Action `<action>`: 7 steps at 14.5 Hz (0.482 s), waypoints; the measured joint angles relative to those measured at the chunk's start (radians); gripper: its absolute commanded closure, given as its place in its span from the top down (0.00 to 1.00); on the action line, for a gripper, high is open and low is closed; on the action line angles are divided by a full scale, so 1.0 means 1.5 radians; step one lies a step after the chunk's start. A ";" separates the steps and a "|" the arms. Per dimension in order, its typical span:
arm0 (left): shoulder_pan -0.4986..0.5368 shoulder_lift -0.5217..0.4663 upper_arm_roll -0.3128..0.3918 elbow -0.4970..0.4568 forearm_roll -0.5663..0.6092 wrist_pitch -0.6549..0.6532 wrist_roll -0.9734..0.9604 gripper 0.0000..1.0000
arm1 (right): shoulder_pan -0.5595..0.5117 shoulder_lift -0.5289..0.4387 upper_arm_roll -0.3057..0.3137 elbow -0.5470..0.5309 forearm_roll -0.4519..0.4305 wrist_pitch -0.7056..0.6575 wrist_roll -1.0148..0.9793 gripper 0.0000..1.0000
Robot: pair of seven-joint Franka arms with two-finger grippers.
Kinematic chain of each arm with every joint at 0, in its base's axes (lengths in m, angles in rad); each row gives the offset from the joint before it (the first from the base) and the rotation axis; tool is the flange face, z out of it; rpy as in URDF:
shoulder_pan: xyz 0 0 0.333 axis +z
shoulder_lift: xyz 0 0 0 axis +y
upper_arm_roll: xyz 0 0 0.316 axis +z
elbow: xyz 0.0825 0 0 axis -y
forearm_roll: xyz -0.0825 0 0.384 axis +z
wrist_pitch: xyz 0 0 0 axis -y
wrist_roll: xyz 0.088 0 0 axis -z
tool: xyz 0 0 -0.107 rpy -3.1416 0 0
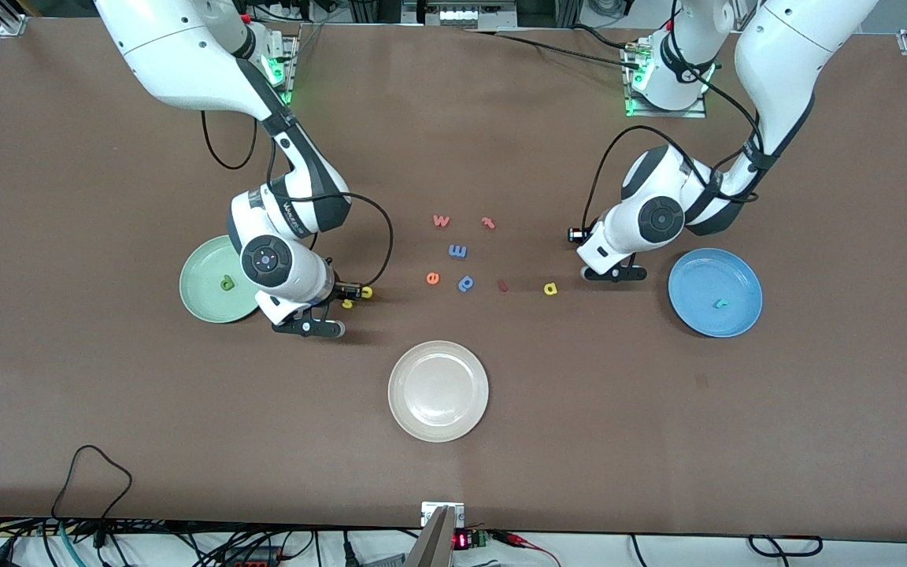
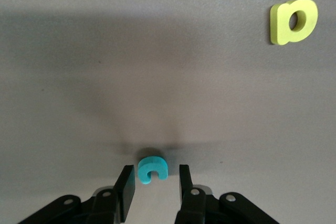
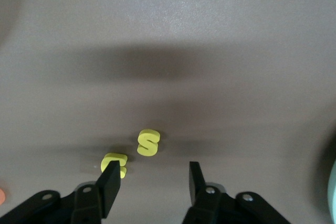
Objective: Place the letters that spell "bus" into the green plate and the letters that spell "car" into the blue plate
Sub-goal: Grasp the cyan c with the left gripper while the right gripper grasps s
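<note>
My right gripper [image 1: 313,324] [image 3: 153,169] hangs low beside the green plate [image 1: 200,293], open. The yellow u [image 3: 114,163] lies partly hidden by one fingertip, and the yellow s [image 3: 148,142] lies just ahead of the gap. A dark green b [image 1: 226,283] rests in the green plate. My left gripper [image 1: 615,274] [image 2: 155,179] is down at the table beside the blue plate [image 1: 737,272], open, with the teal c [image 2: 152,168] between its fingers and a gap on each side. The yellow a [image 1: 550,289] [image 2: 294,22] lies close by. A teal letter [image 1: 721,302] sits in the blue plate.
A cream-white plate [image 1: 438,391] sits nearer the front camera, mid-table. Between the arms lie loose letters: a salmon w [image 1: 441,221], a red one [image 1: 488,223], a blue m [image 1: 457,251], an orange e [image 1: 433,278], a blue p [image 1: 465,283] and a dark red one [image 1: 502,286].
</note>
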 measured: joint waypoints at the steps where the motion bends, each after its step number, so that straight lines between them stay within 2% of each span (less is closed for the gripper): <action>1: 0.000 0.000 0.000 -0.008 0.000 0.012 0.000 0.43 | 0.000 0.002 0.000 0.000 0.000 0.009 0.000 0.53; 5: 0.001 0.000 0.000 -0.021 0.000 0.023 -0.001 0.42 | 0.007 0.022 0.000 0.000 0.000 0.035 0.001 0.53; 7: 0.001 0.000 0.000 -0.022 0.000 0.023 -0.001 0.35 | 0.009 0.030 0.000 0.000 -0.002 0.041 0.001 0.53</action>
